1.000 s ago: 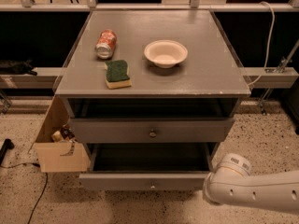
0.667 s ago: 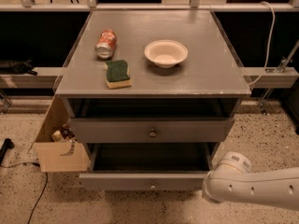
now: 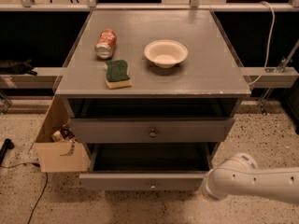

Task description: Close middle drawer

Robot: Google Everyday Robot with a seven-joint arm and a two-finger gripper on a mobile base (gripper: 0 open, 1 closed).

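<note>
The middle drawer (image 3: 140, 182) is judged to be the lower of the 2 visible drawer fronts: a grey panel with 1 small dark knob (image 3: 152, 186) at centre, low on the near face of the cabinet. It stands pulled well out toward the near side, with its dark interior exposed behind the panel. A 3rd drawer beneath it cannot be seen. The drawer above (image 3: 117, 130), directly under the worktop (image 3: 205, 73), is pulled out by a smaller amount.

The white arm (image 3: 252, 183) enters from the right edge and ends at the right end of the middle drawer's front, covering that corner. The tool is not in view; it is judged to sit beyond or beneath the rounded arm end, near the drawer's right corner. Its state cannot be told.

Change over the last 1 s: the arm end has barely shifted. The drawer front has not moved, and the exposed interior is unchanged. Meaning for the task: the closing push has not begun; the arm is judged to be in approach. The next move calls for contact on the front panel, then a push toward the far side.

On the worktop: a red can (image 3: 106, 44) on its side at left, a green sponge (image 3: 117, 73) just nearer, a white bowl (image 3: 166, 53) at centre.
</note>
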